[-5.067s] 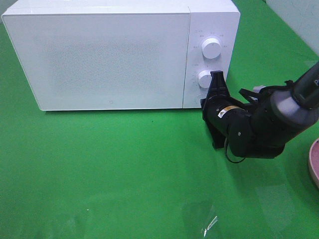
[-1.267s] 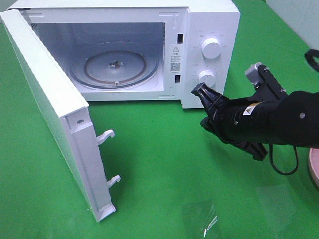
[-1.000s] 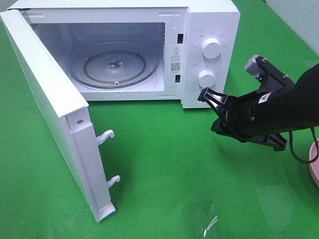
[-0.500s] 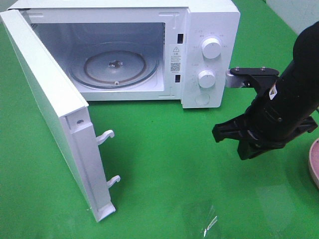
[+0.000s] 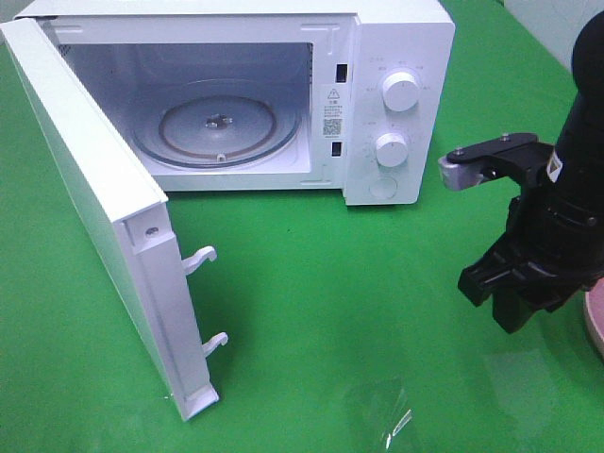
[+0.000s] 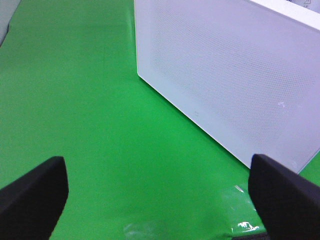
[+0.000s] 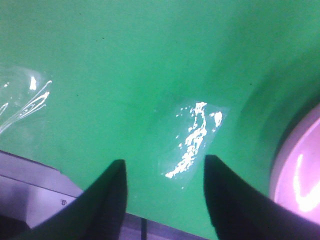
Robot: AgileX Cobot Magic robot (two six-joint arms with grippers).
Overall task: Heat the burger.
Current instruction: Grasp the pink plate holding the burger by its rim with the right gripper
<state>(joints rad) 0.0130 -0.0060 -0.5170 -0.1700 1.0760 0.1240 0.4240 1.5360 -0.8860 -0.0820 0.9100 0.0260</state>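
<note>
no word or number can be read anywhere. on the microwave point(image 5: 401, 38), a white sticker point(image 5: 331, 97) on the front frame between the cavity and the control panel carries a warning triangle above fine print and a square code-like patch, all too small to make out. faint grey markings ring the upper knob point(image 5: 400, 92) and the lower knob point(image 5: 391, 149) of the microwave's panel, equally illegible.
</note>
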